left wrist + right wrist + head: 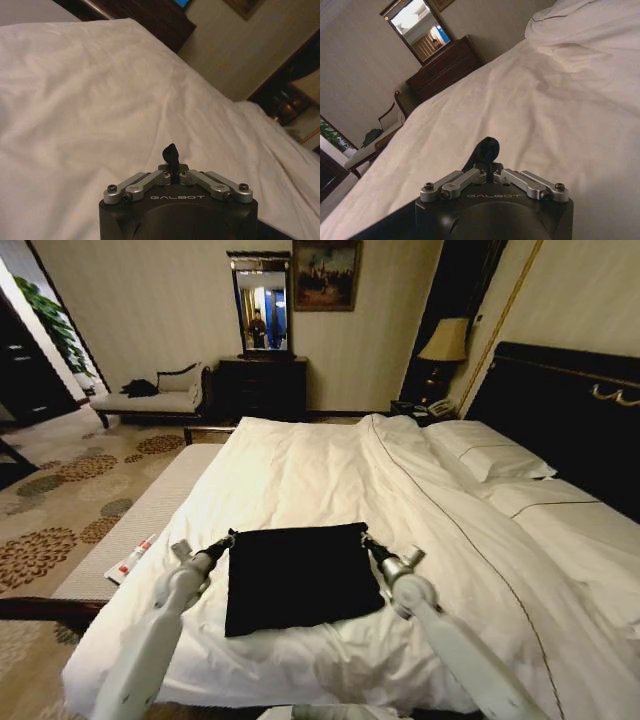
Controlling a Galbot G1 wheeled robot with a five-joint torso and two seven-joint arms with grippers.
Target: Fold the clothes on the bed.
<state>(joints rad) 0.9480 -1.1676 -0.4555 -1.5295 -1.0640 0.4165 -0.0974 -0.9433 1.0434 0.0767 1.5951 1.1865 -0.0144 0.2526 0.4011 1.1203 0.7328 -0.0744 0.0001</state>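
The clothes lie as a black, roughly square folded shape on the near part of the bed, which has a white duvet. My left gripper is at the shape's far left corner and my right gripper at its far right corner. In the left wrist view the left gripper is shut with a bit of black cloth standing up between its fingers. The right wrist view has the right gripper shut on black cloth in the same way. No lettering shows on the cloth.
White pillows lie against the dark headboard on the right. A padded bench runs along the bed's left side with a small red and white packet on it. A chaise, dresser and lamp stand farther off.
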